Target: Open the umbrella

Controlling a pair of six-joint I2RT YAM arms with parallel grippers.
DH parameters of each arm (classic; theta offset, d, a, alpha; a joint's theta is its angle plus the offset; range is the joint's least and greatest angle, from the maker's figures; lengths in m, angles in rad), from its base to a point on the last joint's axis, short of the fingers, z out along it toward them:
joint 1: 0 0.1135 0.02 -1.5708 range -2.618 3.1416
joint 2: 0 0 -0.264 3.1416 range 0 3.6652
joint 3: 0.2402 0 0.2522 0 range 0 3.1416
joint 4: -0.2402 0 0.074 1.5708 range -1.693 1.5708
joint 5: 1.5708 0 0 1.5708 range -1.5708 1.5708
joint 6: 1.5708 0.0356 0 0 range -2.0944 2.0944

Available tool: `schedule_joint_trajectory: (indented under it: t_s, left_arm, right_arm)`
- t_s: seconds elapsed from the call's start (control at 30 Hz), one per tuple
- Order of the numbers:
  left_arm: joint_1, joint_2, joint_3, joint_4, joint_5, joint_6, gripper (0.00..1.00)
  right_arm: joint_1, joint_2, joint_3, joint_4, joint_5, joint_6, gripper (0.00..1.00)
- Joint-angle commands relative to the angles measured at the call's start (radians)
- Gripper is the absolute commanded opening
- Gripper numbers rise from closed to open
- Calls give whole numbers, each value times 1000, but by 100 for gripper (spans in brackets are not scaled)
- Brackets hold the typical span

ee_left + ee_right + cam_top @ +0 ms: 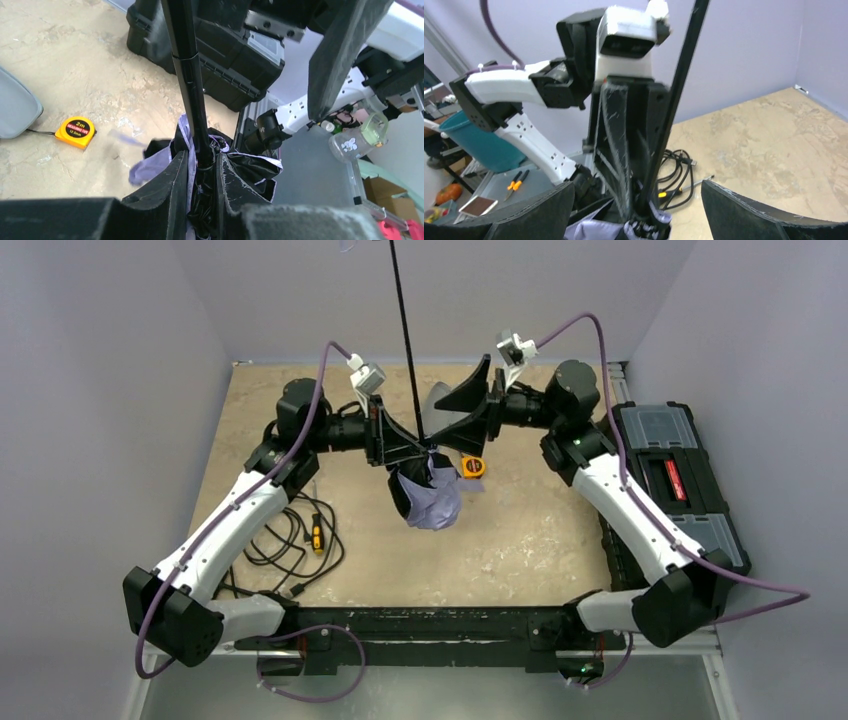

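The umbrella (432, 502) is found in the middle of the table (520, 550), held up off it. Its lavender and black canopy is bunched in a folded lump, not yet opened. The thin black shaft (405, 330) is pulled out long and points to 12 o'clock, out of the top view.

The shaft is pinched just above the canopy by the left gripper (202, 185), which is nearly closed on it. The right gripper (644, 200) is spread wide, with one finger on each side of the shaft, and nothing is held by it.

A yellow tape measure (472, 467) is seen at 2 o'clock from the canopy, a coiled cable (290, 540) at 8 o'clock, and a black tool case (672, 475) at 3 o'clock.

The opening step seems to be under way. Next, the slider at the canopy likely has to be gripped and pushed along the shaft.
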Motion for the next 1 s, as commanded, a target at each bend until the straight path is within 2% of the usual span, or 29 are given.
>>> schedule_joint_trajectory:
  t_s: [0.0,0.07,0.17,0.37,0.43,0.63,0.67,0.73,0.8,0.9,0.93,0.97]
  left_arm:
    - [-12,-7,50,-20,66,121,0]
    - [-23,3,65,-52,67,153,0]
    - [-39,5,67,-55,68,188,0]
    - [-63,-4,78,-135,44,285,0]
    - [-62,-5,81,-150,26,298,0]
    - [-58,-22,82,-148,45,308,0]
    - [-57,-24,80,-140,44,301,0]
    - [-58,-24,85,-131,41,289,0]
    - [-57,-18,94,-129,46,285,0]
    - [-56,-12,98,-130,43,274,0]
    - [-51,-14,99,-138,41,268,6]
    - [-36,-18,99,-145,47,252,28]
  right_arm:
    - [16,81,75,128,68,117,99]
    - [32,106,94,185,88,161,97]
    - [54,134,103,210,110,191,89]
    - [65,149,68,286,119,289,55]
    - [77,141,48,310,111,327,54]
    - [104,85,-76,322,128,350,7]
    - [103,79,-83,315,126,341,4]
    - [105,73,-91,299,120,333,6]
    - [112,76,-90,289,107,321,0]
    - [117,80,-72,280,102,299,0]
    - [116,80,-57,275,106,289,0]
    - [114,81,-33,251,109,269,0]
